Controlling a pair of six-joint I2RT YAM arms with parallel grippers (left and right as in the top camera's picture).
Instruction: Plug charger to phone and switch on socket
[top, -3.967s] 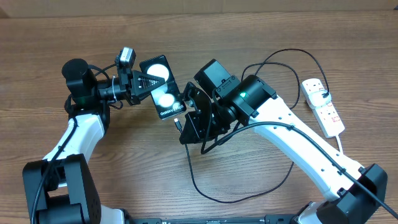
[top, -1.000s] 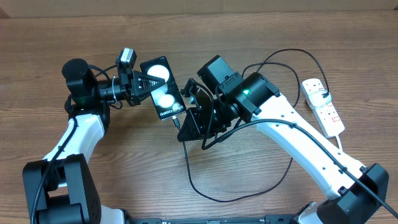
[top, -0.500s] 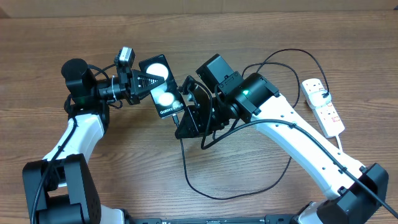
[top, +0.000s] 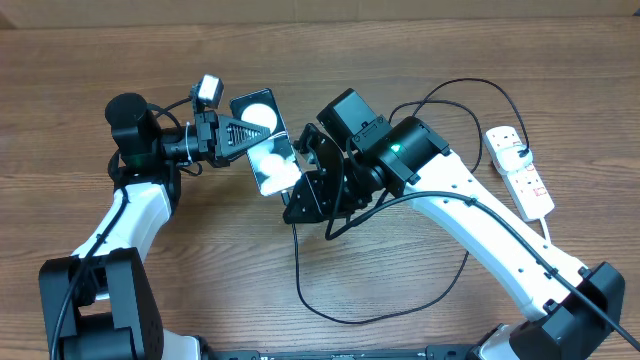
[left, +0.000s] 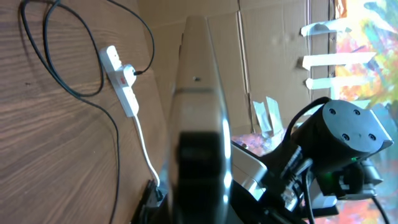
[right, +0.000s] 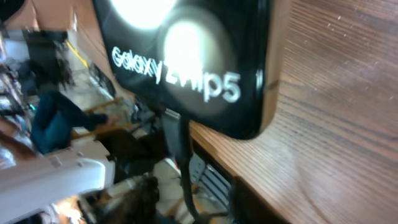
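Observation:
My left gripper (top: 248, 134) is shut on the black flip phone (top: 270, 160) and holds it tilted above the table, screen up. In the left wrist view the phone (left: 198, 93) shows edge-on between the jaws (left: 199, 186). My right gripper (top: 300, 196) is opening around the black charger cable (top: 298, 260) just behind its plug. In the right wrist view the plug (right: 171, 124) sits against the phone's (right: 205, 56) bottom edge, with the cable running down between the jaws (right: 194, 194). The white socket strip (top: 522, 172) lies at the far right.
The black cable loops across the table's front (top: 350, 320) and back up to the adapter in the socket strip (top: 508, 148). The strip also shows in the left wrist view (left: 121, 81), with a red switch. A second cable loop lies behind the right arm (top: 470, 85).
My right gripper moved left with the plug, from a gap beside the phone up to its bottom edge. The left gripper shifted the phone slightly right and tilted it.

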